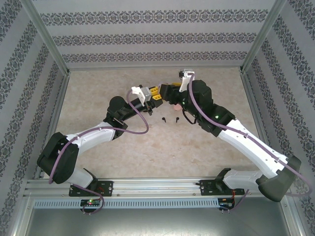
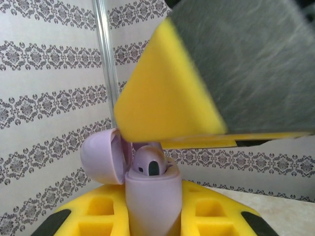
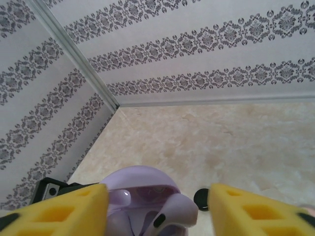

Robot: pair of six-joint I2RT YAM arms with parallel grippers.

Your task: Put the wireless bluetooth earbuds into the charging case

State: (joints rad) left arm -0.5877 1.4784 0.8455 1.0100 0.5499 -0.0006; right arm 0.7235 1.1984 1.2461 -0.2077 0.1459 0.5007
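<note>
Left wrist view: I've got the left gripper [image 2: 155,219] clamped on the lilac round plastic charging case [image 2: 152,201], lid open, with a lilac stemmed earbud [image 2: 147,163] seated inside. The right gripper [image 3: 158,209] has its jaws apart just above. The beige mottled table [image 3: 231,142] is bare up to the patterned wall [image 3: 197,44].

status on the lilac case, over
Left end effector shut on lilac case, lid open. Right end effector open over it. Lilac earbud seated inside. Black earbuds loose on table.

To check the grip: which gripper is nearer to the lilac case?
Left. The left gripper is shut on the lilac case, holding its body. The right gripper hangs open over it, fingers either side.
</note>
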